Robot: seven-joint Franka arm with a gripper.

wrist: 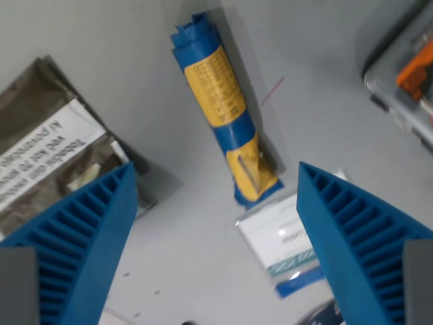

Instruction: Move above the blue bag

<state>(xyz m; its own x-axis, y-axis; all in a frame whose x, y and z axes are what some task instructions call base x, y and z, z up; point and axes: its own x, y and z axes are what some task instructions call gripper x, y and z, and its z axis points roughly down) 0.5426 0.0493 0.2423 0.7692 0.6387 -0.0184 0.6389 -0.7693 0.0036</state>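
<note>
While the gripper (pixel 213 179) hangs with its two blue fingers (pixel 84 230) spread and empty, one blue bag (pixel 224 108) lies on the table (pixel 122 40) between them, beside one brown packet (pixel 47 142) and one white packet (pixel 287 244).

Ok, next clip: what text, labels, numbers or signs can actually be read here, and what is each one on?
Brown bag, white label: several lines of dark print, upside down and blurred; no word reads with certainty.
Blue bag, yellow label: a grid of fine print like a table, too small to read.
White packet: faint marks and a blue band, blurred, unreadable.
Grey object with an orange part: no text visible.
Gripper: ribbed blue fingers, no markings.
</note>
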